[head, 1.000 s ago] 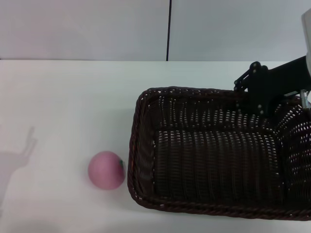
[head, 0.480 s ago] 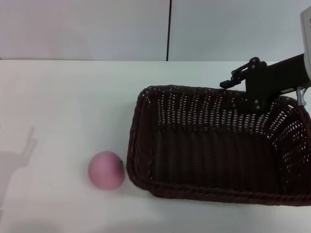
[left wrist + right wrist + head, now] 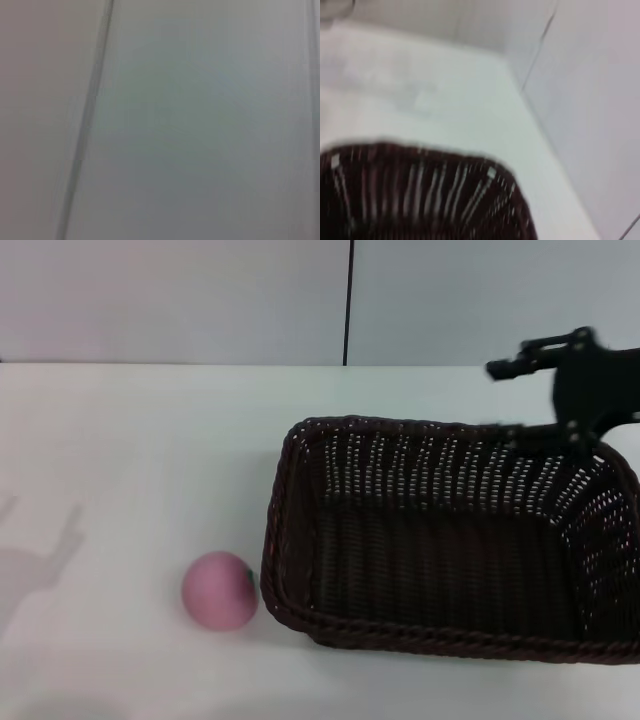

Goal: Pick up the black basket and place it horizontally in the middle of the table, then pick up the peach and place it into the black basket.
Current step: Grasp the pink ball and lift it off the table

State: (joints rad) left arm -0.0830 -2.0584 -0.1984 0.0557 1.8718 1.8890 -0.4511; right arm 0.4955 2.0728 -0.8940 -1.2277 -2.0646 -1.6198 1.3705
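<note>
On the white desk [image 3: 140, 440] the black basket [image 3: 440, 540] sits right of centre, its long side running across. Just beside its near left corner lies the peach [image 3: 218, 590]. Above the basket's far rim the right gripper [image 3: 540, 390] hangs with fingers spread, holding nothing.

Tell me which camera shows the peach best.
The head view: the peach sits whole on the table, just left of the black basket. The left wrist view shows only blank wall; the right wrist view shows basket rim and table, no peach.
</note>
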